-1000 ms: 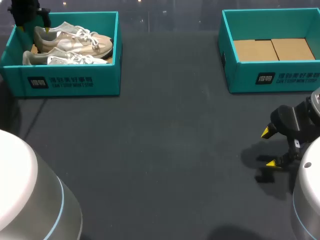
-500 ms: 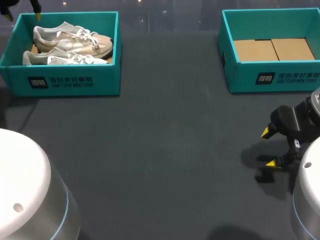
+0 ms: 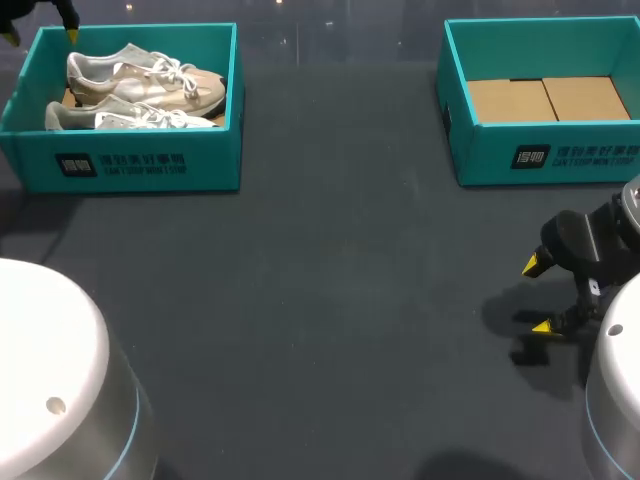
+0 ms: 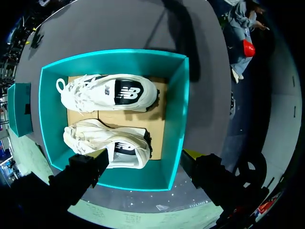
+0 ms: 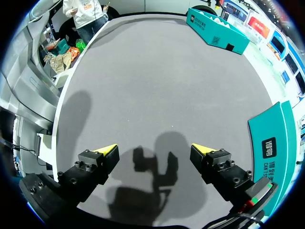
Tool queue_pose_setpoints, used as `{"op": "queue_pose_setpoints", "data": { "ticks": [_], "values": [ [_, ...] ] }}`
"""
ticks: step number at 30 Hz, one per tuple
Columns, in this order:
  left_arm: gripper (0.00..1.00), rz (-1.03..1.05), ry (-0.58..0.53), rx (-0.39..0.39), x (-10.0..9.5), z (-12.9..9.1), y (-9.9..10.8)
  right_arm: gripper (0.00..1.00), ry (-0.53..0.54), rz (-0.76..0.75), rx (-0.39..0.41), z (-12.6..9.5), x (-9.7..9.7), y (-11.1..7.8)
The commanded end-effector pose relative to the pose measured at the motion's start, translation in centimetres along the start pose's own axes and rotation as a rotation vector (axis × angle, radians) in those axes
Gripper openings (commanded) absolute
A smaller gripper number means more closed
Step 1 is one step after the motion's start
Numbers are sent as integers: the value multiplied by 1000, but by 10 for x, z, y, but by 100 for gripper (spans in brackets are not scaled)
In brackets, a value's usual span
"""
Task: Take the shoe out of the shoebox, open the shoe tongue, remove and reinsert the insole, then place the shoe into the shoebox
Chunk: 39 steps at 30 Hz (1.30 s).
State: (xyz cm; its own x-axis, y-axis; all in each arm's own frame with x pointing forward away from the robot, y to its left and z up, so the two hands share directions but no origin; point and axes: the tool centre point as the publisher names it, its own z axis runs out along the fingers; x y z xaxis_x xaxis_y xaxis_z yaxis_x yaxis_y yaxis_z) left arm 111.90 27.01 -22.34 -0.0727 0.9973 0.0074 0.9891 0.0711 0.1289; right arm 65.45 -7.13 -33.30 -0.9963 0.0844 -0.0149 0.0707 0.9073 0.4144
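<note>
Two pale sneakers with white laces lie in the teal shoebox [image 3: 150, 165] at the far left: one shoe [image 3: 150, 82] toward the back, the other shoe [image 3: 130, 118] in front. My left gripper [image 3: 40, 34] hangs open above the box's back left corner, holding nothing. In the left wrist view the shoebox [image 4: 177, 114] lies below that left gripper [image 4: 145, 155], and both shoes [image 4: 112, 91] [image 4: 109, 143] rest on their sides on the cardboard floor. My right gripper [image 3: 538, 296] stands open over the bare table at the right, and it shows as the right gripper [image 5: 155, 149] in its own view.
A second teal box [image 3: 545, 150] with only a cardboard floor stands at the far right. It also shows as the teal box [image 5: 279, 143] beside my right gripper. Dark table surface [image 3: 330, 300] stretches between the two boxes.
My left gripper has lifted away from the shoes' heel end and drifted toward the box's back left corner, its fingers spreading a little wider. The right arm and the shoes are unmoved.
</note>
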Motion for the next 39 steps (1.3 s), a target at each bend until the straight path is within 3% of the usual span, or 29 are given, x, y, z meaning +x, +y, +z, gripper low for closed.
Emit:
{"op": "queue_pose_setpoints", "data": {
  "ticks": [1,5,14,19,22,32,39],
  "values": [
    [100,9,-2,9,-1,-1,-23,100,-3,0,2,-1,2,0],
    [100,51,6,70,1,3,-40,100,-3,0,2,-1,2,0],
    [100,51,6,70,1,3,-40,100,-3,0,2,-1,2,0],
    [100,29,37,77,7,28,-52,100,-3,0,2,-1,2,0],
    [100,16,54,124,12,38,-56,100,-3,0,2,-1,2,0],
    [100,24,52,146,15,38,-56,100,-3,0,2,-1,2,0],
    [100,35,50,147,13,60,-70,100,-3,0,2,-1,2,0]
  ]
}}
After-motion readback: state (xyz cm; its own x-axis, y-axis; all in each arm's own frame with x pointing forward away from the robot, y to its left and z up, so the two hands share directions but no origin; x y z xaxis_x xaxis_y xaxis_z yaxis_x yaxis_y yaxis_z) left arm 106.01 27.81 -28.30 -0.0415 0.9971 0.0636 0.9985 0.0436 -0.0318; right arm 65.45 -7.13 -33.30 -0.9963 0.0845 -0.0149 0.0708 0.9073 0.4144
